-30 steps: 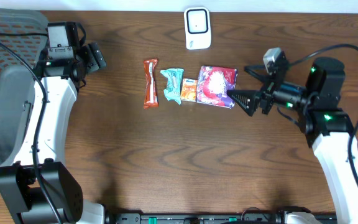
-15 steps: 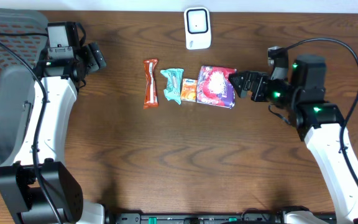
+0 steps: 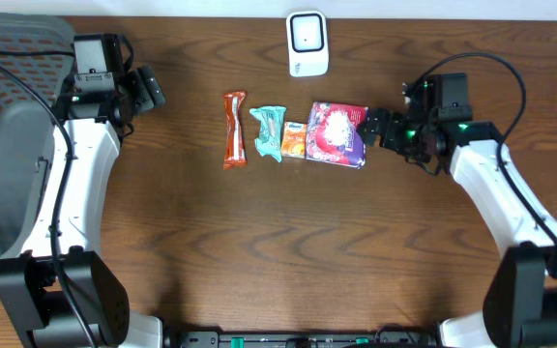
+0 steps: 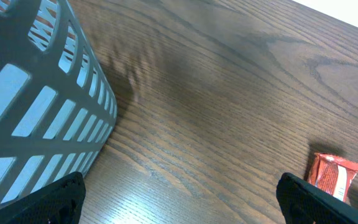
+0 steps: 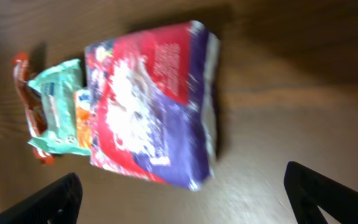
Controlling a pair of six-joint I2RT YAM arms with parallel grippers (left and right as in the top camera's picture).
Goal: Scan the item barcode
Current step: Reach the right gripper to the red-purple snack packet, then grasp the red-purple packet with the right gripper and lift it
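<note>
Four snack items lie in a row on the wooden table: a red-orange bar (image 3: 234, 129), a teal packet (image 3: 269, 130), a small orange packet (image 3: 293, 140) and a purple-and-red bag (image 3: 337, 133). The white scanner (image 3: 307, 43) stands at the back edge. My right gripper (image 3: 369, 132) is open just right of the purple-and-red bag (image 5: 154, 106), which lies ahead of the empty jaws (image 5: 182, 196). My left gripper (image 3: 149, 87) is open and empty at the far left, well apart from the items. Its wrist view shows the red-orange bar (image 4: 331, 177) at the right edge.
A grey slatted basket (image 3: 8, 145) fills the left side of the table, close beside the left arm; its wall (image 4: 36, 93) shows in the left wrist view. Bare wood lies in front of the row of items.
The right arm has kept its gripper near the right edge of the purple-and-red bag, and the arm has swung back. The left arm and the items have not moved.
</note>
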